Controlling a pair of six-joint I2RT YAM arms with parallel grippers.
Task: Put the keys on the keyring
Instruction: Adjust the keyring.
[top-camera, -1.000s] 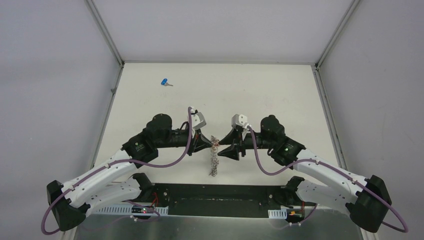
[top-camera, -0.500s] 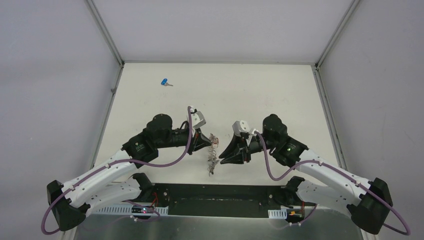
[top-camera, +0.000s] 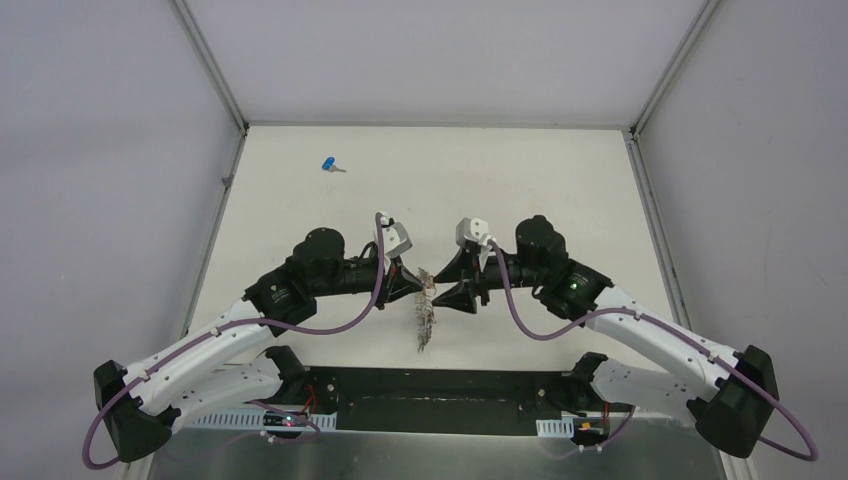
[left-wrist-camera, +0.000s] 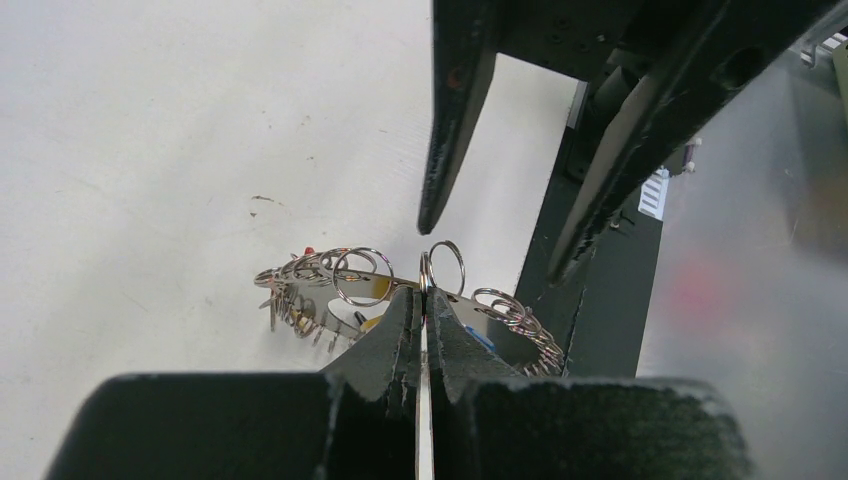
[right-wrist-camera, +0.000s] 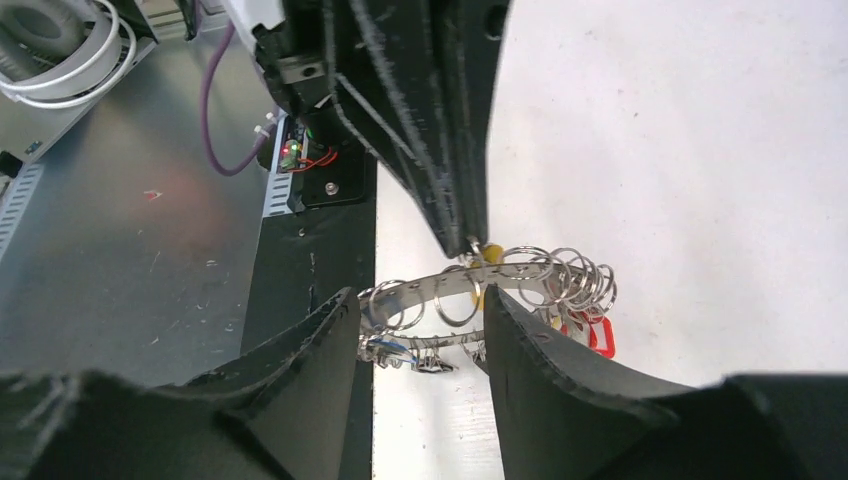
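Note:
The keyring (top-camera: 427, 315), a grey metal band fringed with small split rings and keys, hangs between both grippers above the white table. My left gripper (top-camera: 418, 283) is shut on a small split ring on its band (left-wrist-camera: 345, 292), fingertips pinched together (left-wrist-camera: 422, 300). My right gripper (right-wrist-camera: 420, 296) is open, its fingers straddling one stretch of the keyring (right-wrist-camera: 450, 280). Red (right-wrist-camera: 598, 335) and yellow (right-wrist-camera: 487, 255) key heads hang from the band. A blue-headed key (top-camera: 329, 164) lies alone at the far left of the table. In the left wrist view, the right gripper's fingers (left-wrist-camera: 450, 120) hang just beyond the ring.
The black base plate (top-camera: 430, 400) runs along the table's near edge, right below the keyring. Grey walls and metal frame posts (top-camera: 215, 80) close in the table on three sides. Purple cables loop along both arms.
The right gripper drew back to the right, then came back to the keyring. The left gripper kept its hold; the ring swung slightly.

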